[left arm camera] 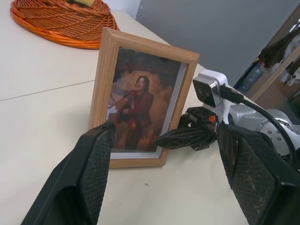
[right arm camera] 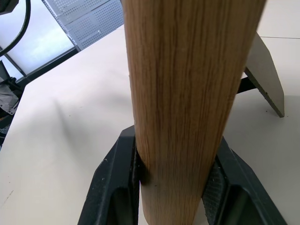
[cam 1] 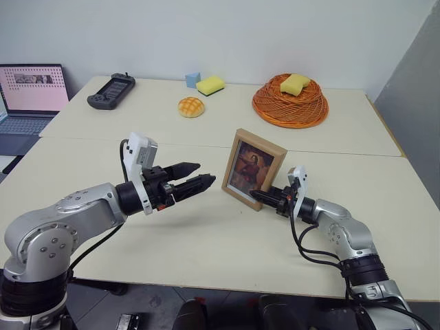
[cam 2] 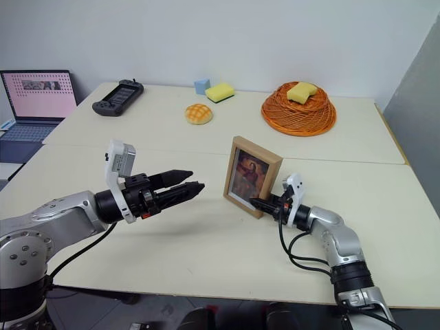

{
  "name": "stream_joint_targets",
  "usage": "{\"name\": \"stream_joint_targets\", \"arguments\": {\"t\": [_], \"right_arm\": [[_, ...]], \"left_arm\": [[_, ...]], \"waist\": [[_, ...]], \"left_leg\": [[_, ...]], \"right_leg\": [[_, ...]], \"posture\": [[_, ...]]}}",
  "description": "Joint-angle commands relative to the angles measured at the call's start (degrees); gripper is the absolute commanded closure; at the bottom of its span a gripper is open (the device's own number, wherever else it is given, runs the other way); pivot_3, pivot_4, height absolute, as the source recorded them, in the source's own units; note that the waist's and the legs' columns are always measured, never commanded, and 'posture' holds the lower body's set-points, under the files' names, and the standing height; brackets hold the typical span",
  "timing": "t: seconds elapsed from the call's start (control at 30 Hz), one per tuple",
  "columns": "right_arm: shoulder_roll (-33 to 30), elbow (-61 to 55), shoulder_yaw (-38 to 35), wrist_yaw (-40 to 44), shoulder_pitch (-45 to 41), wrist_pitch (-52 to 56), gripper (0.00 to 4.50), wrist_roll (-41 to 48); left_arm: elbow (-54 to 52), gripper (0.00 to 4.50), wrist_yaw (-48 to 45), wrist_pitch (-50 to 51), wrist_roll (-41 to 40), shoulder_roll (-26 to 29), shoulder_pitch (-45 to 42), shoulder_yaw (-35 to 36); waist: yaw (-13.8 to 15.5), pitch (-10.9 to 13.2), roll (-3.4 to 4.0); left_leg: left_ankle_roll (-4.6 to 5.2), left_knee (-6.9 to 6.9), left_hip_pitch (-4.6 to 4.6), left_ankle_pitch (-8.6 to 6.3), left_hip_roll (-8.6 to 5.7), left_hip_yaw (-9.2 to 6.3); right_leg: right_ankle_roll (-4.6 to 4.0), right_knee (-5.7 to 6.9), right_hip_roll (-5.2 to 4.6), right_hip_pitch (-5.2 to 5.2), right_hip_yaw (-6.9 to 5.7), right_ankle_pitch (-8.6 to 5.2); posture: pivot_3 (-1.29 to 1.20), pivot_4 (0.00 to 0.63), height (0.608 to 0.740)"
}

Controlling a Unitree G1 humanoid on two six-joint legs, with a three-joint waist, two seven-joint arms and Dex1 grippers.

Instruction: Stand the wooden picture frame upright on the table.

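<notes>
The wooden picture frame (cam 1: 253,168) stands upright on the table (cam 1: 206,247), just in front of the seam, its reddish portrait facing me. My right gripper (cam 1: 260,197) is shut on the frame's lower right edge. In the right wrist view its fingers (right arm camera: 117,178) clamp the light-wood edge (right arm camera: 183,93) from both sides, and the fold-out stand (right arm camera: 265,70) rests on the table behind. My left gripper (cam 1: 199,175) hovers open to the left of the frame, pointing at it with a gap between. The portrait (left arm camera: 140,93) shows between its two fingers.
At the back of the table are an orange woven basket (cam 1: 290,102) holding a yellow sponge (cam 1: 294,84), a bread bun (cam 1: 190,106), another yellow sponge (cam 1: 210,84), a blue block (cam 1: 192,79) and a black game controller (cam 1: 111,91). A laptop (cam 1: 31,93) sits far left.
</notes>
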Motion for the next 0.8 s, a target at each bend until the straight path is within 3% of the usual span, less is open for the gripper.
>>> {"name": "stream_joint_targets", "arguments": {"t": [0.03,0.8], "right_arm": [[-0.08,0.15,1.00,-0.19,0.65,1.89,3.05,-0.89],[0.07,-1.73,0.75,-1.60,1.90,3.65,3.05,-0.68]], "left_arm": [[-1.30,0.86,0.42,-0.72,0.19,-0.06,-1.09,-0.17],[-0.56,0.86,-0.18,-2.85,6.15,-1.52,-0.23,-1.17]], "waist": [[0.00,0.00,0.00],[0.01,0.00,0.00]], "left_leg": [[0.00,0.00,0.00,0.00,0.00,0.00],[0.00,-0.06,-0.01,0.00,0.00,0.00]], "right_leg": [[0.00,0.00,0.00,0.00,0.00,0.00],[0.01,-0.14,0.00,0.03,0.00,0.00]], "posture": [[0.00,0.150,0.740],[0.00,0.150,0.740]]}}
